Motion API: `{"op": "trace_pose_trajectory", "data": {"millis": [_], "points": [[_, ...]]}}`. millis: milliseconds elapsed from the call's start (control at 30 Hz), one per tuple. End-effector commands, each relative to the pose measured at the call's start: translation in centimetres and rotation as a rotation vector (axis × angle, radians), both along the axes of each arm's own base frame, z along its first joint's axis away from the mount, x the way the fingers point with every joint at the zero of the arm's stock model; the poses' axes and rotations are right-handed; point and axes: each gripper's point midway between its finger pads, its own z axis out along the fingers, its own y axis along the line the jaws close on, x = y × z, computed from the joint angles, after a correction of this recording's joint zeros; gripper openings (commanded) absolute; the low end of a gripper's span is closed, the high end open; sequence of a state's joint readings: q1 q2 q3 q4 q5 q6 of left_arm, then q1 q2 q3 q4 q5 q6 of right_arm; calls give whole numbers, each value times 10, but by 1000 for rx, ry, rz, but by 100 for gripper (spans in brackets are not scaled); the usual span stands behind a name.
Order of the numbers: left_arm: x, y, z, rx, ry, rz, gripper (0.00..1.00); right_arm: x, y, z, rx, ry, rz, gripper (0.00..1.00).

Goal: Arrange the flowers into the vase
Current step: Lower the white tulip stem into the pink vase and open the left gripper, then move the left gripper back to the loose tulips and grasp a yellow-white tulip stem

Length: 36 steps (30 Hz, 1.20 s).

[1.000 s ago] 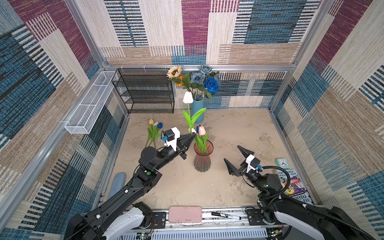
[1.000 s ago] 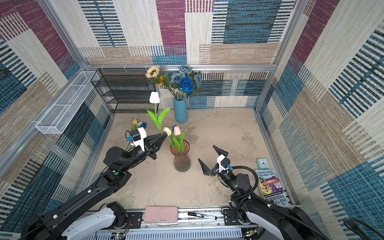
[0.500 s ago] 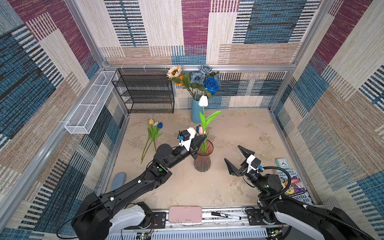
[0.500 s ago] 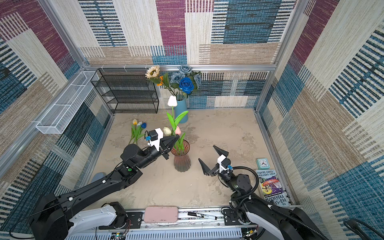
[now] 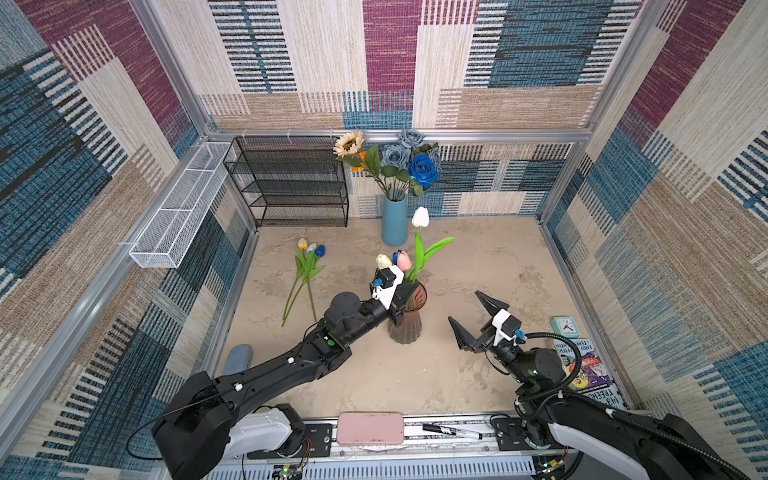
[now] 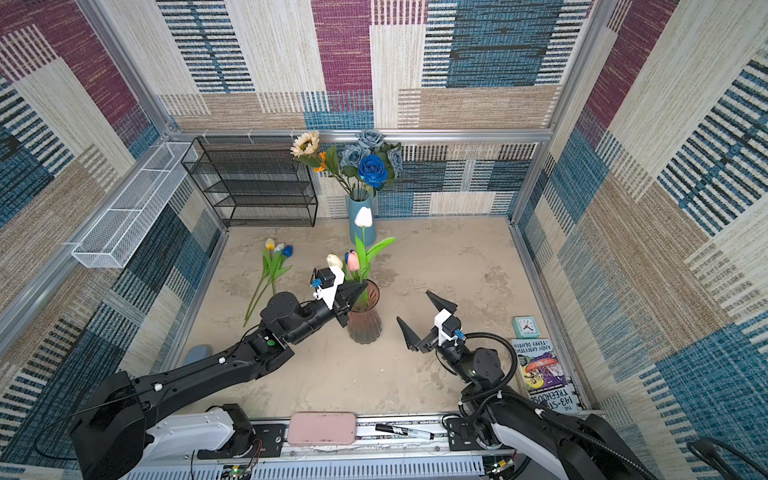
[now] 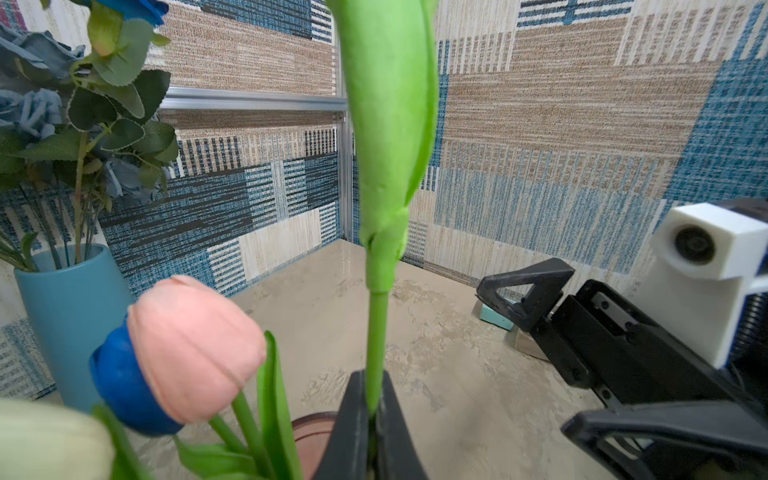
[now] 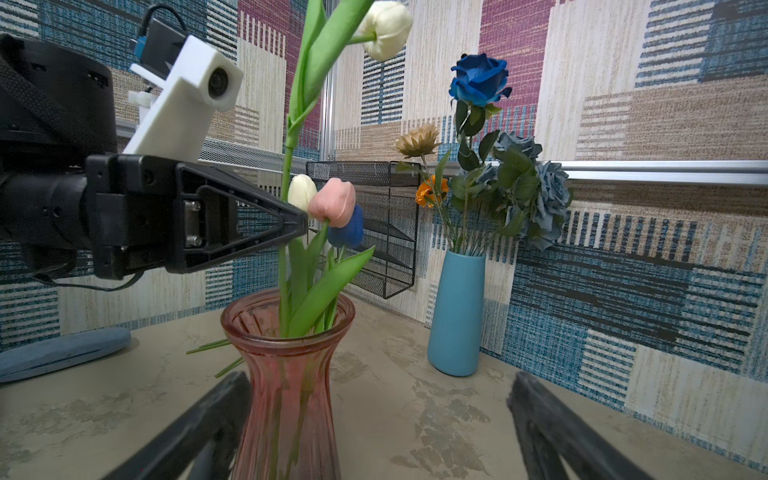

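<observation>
A: Where is the white tulip (image 5: 420, 216) now?

B: It stands upright. Its stem (image 7: 377, 345) is already inside the mouth of the vase (image 8: 291, 395), beside the pink tulip (image 8: 332, 201). The left gripper (image 7: 374, 419) is closed tight on the stem, above the rim.

A: How will it handle?

B: I think it is light, with a thin, bendy stem and soft leaves. It is best to grip it low on the bare stem. The glass vase looks fragile and may tip. The right gripper (image 5: 465, 307) is wide open and empty, near the vase. More tulips (image 5: 305, 266) lie on the table (image 5: 478, 257)
</observation>
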State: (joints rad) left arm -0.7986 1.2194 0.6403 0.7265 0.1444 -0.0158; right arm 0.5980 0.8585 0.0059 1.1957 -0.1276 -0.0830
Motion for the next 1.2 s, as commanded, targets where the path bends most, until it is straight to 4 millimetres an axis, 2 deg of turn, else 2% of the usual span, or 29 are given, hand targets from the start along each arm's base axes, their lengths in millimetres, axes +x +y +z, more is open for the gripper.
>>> {"op": "trace_pose_trajectory", "data": {"millis": [0,67,167,267,533,800,933,1100,1167], "points": [[3,0,1,12,-32,17,5,-2,-1,6,20,-20,0,100],[3,0,0,19,-33,17,13,-2,-2,6,20,-21,-2,100],[3,2,-3,25,-33,25,15,-2,-2,6,20,-20,-2,100],[2,3,-6,33,-27,30,23,-2,-1,5,19,-17,0,100],[-3,9,-7,46,-26,38,31,-2,-1,5,17,-16,2,100],[-13,29,8,58,-55,76,37,-1,0,5,16,-15,3,100],[-16,47,24,79,-91,133,38,-1,0,4,14,-14,5,100],[-13,82,50,105,-140,267,42,-2,0,5,16,-16,9,100],[3,112,51,126,-100,412,47,-3,1,6,19,-18,14,100]]}}
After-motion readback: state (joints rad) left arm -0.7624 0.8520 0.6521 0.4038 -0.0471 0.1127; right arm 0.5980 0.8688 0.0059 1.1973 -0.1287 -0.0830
